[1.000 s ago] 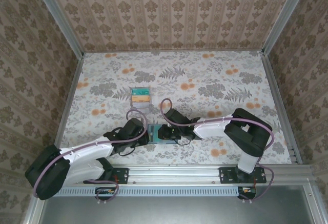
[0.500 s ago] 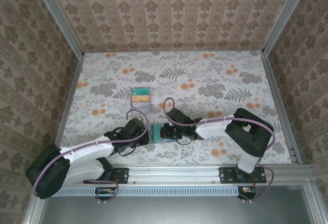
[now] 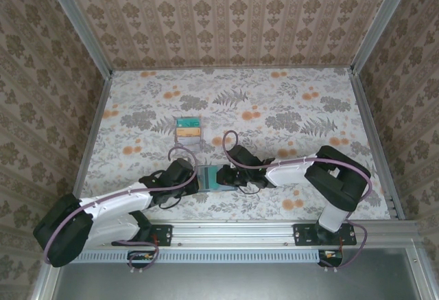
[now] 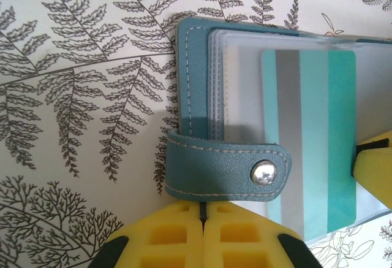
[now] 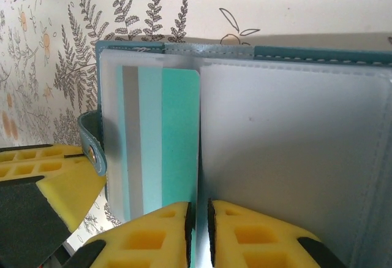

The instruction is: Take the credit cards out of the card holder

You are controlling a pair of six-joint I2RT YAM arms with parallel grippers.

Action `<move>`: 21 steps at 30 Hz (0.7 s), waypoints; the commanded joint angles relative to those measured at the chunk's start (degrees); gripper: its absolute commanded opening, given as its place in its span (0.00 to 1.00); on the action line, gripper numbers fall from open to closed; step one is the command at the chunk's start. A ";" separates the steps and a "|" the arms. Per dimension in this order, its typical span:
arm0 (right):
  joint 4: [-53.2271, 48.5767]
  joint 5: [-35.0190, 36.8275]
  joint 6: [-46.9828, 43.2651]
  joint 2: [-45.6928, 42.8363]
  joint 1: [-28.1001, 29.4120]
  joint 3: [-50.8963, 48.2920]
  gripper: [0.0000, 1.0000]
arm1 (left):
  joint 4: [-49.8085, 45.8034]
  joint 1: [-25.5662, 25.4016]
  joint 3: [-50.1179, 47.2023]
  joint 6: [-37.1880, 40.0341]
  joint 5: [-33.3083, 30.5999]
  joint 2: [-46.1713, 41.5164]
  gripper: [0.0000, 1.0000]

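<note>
Teal credit card (image 5: 177,139) at slightly open right hand (image 5: 197,219), card holder (image 4: 196,41) strap (image 4: 214,173) clamped in left hand (image 4: 202,219)

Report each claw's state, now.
Left claw: closed on the card holder.
Right claw: slightly open over the teal credit card, at its edge.

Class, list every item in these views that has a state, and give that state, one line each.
card holder, open, strap unsnapped
teal card, inside a clear sleeve
other cards, in a clear holder on the table
left tool, shut on the card holder's strap
right tool, slightly open at the teal card's edge
</note>
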 commanded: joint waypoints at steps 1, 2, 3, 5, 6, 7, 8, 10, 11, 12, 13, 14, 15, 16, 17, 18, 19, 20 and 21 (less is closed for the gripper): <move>1.05 -0.65 0.66 2.64 -0.32 1.07 0.19 | -3.20 0.29 0.32 0.21 -0.44 1.41 0.00; 1.51 -0.74 0.91 2.99 -0.35 1.16 0.20 | -3.03 0.30 0.41 0.38 -0.20 1.54 0.00; 1.84 -0.85 1.00 3.22 -0.31 1.31 0.19 | -2.95 0.30 0.41 0.39 -0.12 1.67 0.00; 2.27 -1.00 1.09 3.49 -0.34 1.42 0.19 | -2.85 0.36 0.42 0.48 -0.08 1.72 0.00; 2.55 -1.01 1.18 3.50 -0.31 1.34 0.19 | -2.80 0.33 0.46 0.48 0.03 1.74 0.00; 2.76 -1.09 1.29 3.48 -0.31 1.37 0.19 | -2.73 0.32 0.42 0.56 0.06 1.80 0.00; 3.03 -1.16 1.29 3.42 -0.35 1.42 0.19 | -2.67 0.32 0.50 0.57 0.09 1.89 0.00; 3.04 -1.40 1.16 3.30 -0.36 1.66 0.20 | -2.52 0.28 0.59 0.65 0.18 2.15 0.00; 3.16 -1.49 1.28 3.24 -0.33 1.75 0.20 | -2.50 0.31 0.67 0.65 0.26 2.33 0.00; 3.28 -1.58 1.29 3.15 -0.30 1.85 0.20 | -2.49 0.29 0.80 0.70 0.32 2.49 0.00; 3.38 -1.71 1.21 3.26 -0.21 1.92 0.20 | -2.41 0.28 0.81 0.82 0.44 2.61 0.00; 3.33 -1.84 1.11 3.23 -0.26 2.08 0.20 | -2.36 0.36 0.86 0.82 0.45 2.77 0.00; 3.37 -1.89 1.12 3.32 -0.18 2.23 0.20 | -2.40 0.30 0.87 0.83 0.44 2.86 0.00; 3.45 -1.93 1.05 3.41 -0.21 2.21 0.20 | -2.32 0.29 0.95 0.88 0.45 2.95 0.00; 3.69 -1.97 1.10 3.49 -0.21 2.25 0.20 | -2.19 0.33 0.94 0.92 0.52 3.04 0.00; 3.71 -2.06 1.12 3.54 -0.13 2.30 0.20 | -2.12 0.27 0.94 0.92 0.55 3.12 0.00; 3.69 -2.15 1.04 3.66 -0.10 2.44 0.20 | -2.14 0.21 0.94 0.87 0.58 3.13 0.00; 3.65 -2.24 0.96 3.81 -0.02 2.63 0.20 | -2.14 0.19 0.94 0.92 0.58 3.23 0.00; 3.71 -2.31 1.01 3.98 0.03 2.71 0.20 | -2.09 0.26 0.94 0.88 0.59 3.22 0.00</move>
